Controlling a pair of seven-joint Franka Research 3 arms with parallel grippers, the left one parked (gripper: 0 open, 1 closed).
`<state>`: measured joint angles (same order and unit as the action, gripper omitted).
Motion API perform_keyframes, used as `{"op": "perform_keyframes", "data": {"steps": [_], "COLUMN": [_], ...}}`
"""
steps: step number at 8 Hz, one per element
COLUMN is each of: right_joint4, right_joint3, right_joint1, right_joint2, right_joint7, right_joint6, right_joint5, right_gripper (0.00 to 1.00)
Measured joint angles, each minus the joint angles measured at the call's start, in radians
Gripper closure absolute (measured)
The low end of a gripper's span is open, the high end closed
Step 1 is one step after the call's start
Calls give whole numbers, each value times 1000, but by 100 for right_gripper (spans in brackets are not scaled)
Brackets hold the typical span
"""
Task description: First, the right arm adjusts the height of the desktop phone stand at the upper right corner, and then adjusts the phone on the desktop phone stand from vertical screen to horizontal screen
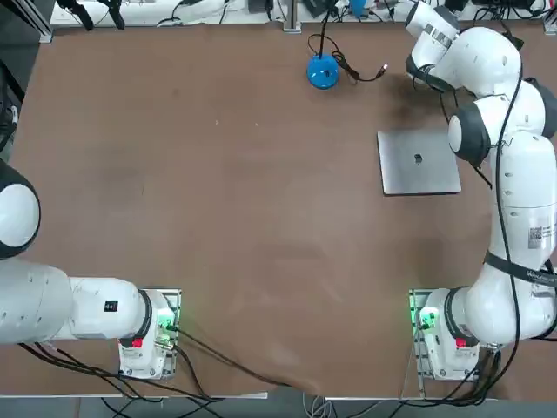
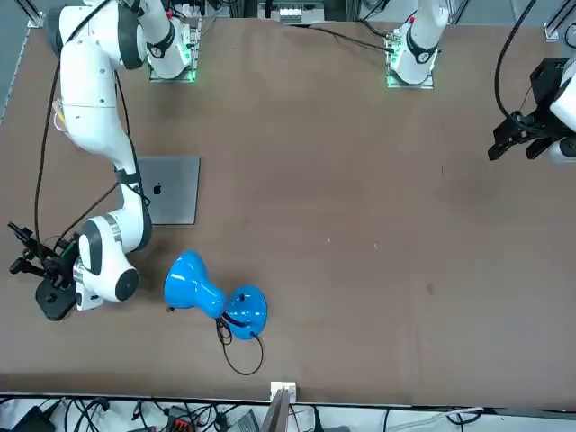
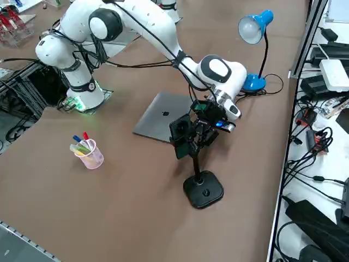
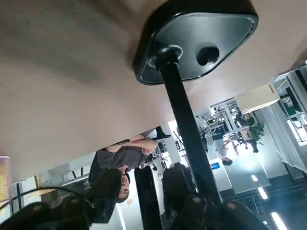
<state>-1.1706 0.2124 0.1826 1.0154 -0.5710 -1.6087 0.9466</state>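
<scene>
The desktop phone stand (image 3: 199,174) rises from its base on the tabletop (image 3: 109,207), near the far right corner, its slim post running upright just below our tool (image 3: 197,136). The phone (image 3: 180,134) sits at the post's top, right by the tool. The tool does not grip anything yet.

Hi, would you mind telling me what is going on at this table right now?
The right arm has reached to the far right corner of the table, where its right gripper sits at the upper part of the desktop phone stand, by the phone mounted on it. The phone is upright on the stand, so the turn to horizontal is not yet done. A closed silver laptop lies just behind, with a blue desk lamp beyond and a cup of pens nearer the table's edge.
</scene>
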Motion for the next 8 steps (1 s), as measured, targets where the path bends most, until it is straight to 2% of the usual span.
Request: {"op": "perform_keyframes", "data": {"steps": [2, 5, 8], "right_joint4": [1, 7, 19], "right_joint3": [0, 0, 0], "right_joint1": [0, 0, 1], "right_joint2": [0, 0, 0], "right_joint7": [0, 0, 0], "right_joint6": [0, 0, 0], "right_joint5": [0, 0, 0], "right_gripper": [58, 70, 71]}}
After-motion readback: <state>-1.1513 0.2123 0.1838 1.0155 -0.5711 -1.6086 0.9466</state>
